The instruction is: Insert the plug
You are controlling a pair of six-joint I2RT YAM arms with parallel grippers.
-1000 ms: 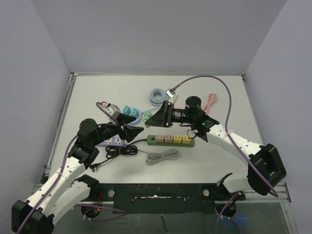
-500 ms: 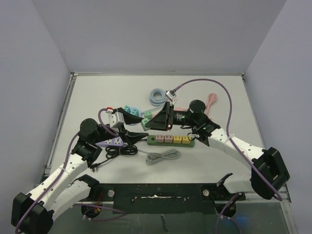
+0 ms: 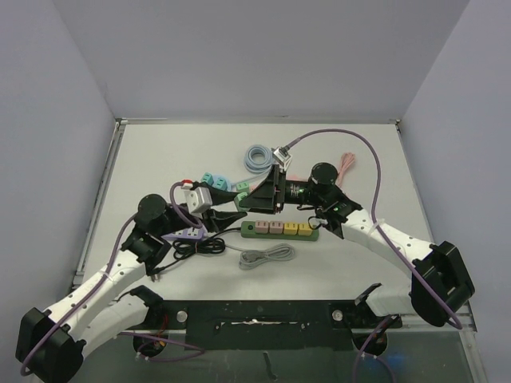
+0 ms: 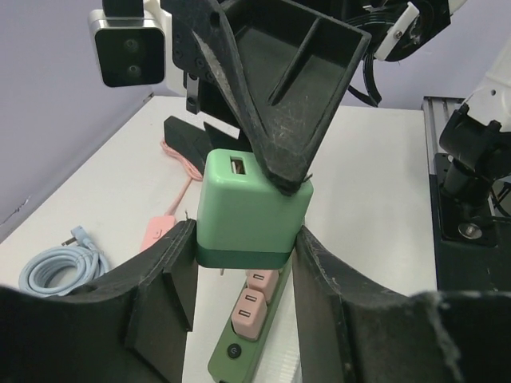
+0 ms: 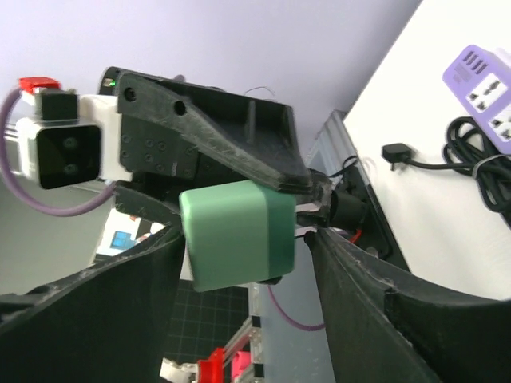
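On the left side of the worktop lies a purple power strip, with a black cord bundled just beside it, and the left arm reaches in above both. The left hand is up off the surface and clenched on the plug. It's a mint-green cube with a darker green base, one finger pressed to each flank, and a small slot shows on its top face. The plug is in the air, touching nothing but fingers.

Just behind the hands, a pair of teal blocks rest on the worktop.

Now to the middle, where the right hand comes in from the opposite side and brackets that same plug. In the left wrist view the tip of one of its fingers touches the cube's upper corner. In its own camera one finger sits against the cube, while a sliver of gap seems to show at the other. Whether it is actually gripping, I cannot tell.

At the back lies a light-blue cable coil. Toward the front there's a grey cable, loosely folded. Between them, right below the held plug, runs the green power strip, pink sockets on the left, yellow on the right. Over on the right, well apart from everything else, lies a pink cable.
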